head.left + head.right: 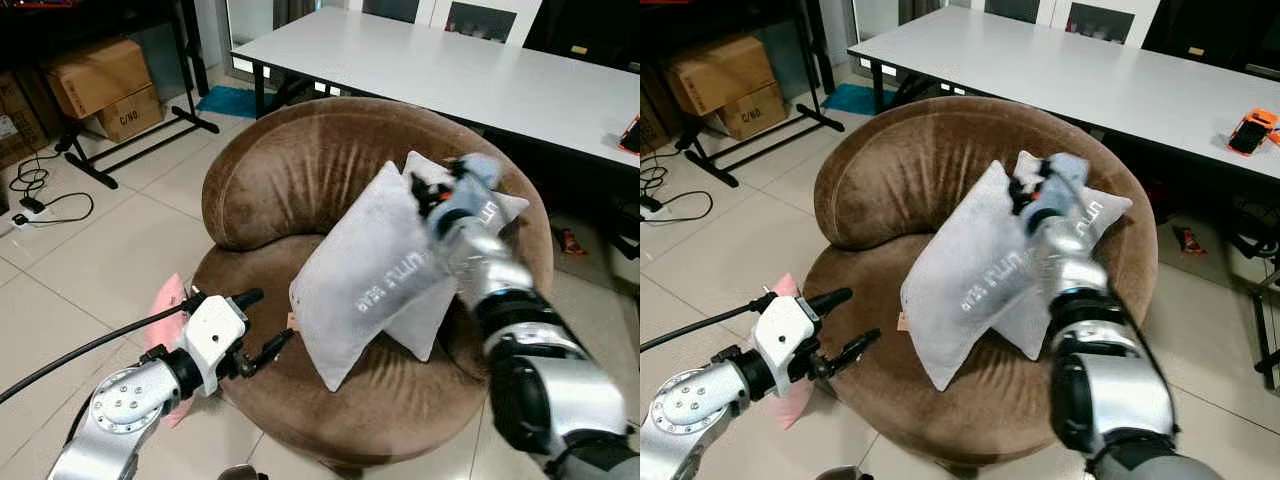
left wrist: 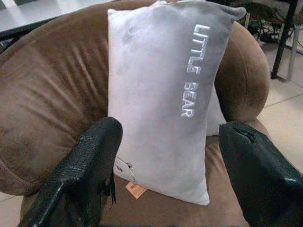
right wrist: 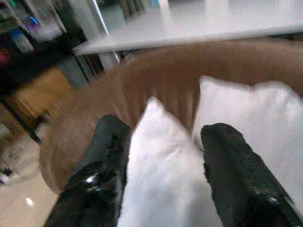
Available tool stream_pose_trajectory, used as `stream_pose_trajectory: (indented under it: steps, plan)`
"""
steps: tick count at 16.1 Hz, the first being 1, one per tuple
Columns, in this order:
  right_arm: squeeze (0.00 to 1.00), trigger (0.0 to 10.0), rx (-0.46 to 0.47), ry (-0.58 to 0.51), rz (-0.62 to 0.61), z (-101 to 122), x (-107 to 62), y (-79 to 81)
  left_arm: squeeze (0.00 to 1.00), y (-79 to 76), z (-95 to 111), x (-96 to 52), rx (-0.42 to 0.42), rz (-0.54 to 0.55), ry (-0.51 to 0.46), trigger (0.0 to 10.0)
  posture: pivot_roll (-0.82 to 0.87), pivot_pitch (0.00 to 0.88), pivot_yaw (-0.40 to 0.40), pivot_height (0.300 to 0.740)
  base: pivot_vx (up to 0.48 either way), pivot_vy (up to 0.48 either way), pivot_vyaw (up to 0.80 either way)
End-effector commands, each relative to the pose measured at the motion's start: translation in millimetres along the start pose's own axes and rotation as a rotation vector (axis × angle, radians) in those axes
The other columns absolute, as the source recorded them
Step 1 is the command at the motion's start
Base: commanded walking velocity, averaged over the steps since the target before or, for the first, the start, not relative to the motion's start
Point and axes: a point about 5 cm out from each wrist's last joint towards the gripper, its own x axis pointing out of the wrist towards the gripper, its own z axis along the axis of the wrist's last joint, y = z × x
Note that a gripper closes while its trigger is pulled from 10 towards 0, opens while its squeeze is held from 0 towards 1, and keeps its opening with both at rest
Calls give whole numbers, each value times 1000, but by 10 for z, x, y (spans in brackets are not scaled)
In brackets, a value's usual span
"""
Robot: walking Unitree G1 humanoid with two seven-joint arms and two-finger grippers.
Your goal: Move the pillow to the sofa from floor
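One pillow (image 1: 365, 270) hides another (image 1: 440, 300); right hand (image 3: 163, 142) blurred.

On our brown round sofa (image 1: 300, 190), two grey pillows take up the right half of the seat: the front pillow (image 1: 365, 270) leans on the rear pillow (image 1: 455, 250) against the backrest. The seat's left half lies bare, open to our left gripper (image 1: 262, 325) from the front edge. A pink pillow lies on the tiled floor (image 1: 90, 270) at left; a white table (image 1: 480, 75) closes off the space just behind the backrest.
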Motion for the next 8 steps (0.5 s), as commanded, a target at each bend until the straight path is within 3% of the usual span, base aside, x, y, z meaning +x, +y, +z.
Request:
stream_pose_trajectory:
  steps: [1,3,5,6,7,8]
  plan:
    - [1000,10000,-6,-62,43,151,-41,-44,0,39,21,12,-10,56,-15,10000,44,0,-54,740,0,0,0]
    - [1000,10000,-110,-93,67,143,-280,-119,0,92,24,50,-50,211,-41,10000,37,0,-63,740,0,0,0]
    - [1000,10000,-132,-67,71,-76,-646,-121,0,57,-3,59,-35,290,-31,10000,35,0,-66,740,0,0,0]
    - [1000,10000,-134,-66,78,-131,-747,-103,0,43,-9,50,-28,300,-28,10000,32,0,-65,740,0,0,0]
    - [1000,10000,-188,-57,84,-266,-958,-75,0,24,-25,10,-19,324,-24,10000,22,0,-66,740,0,0,0]
    - [1000,10000,-216,-56,83,-316,-1051,-65,0,19,-32,-8,-21,338,-24,10000,20,0,-63,740,0,0,0]
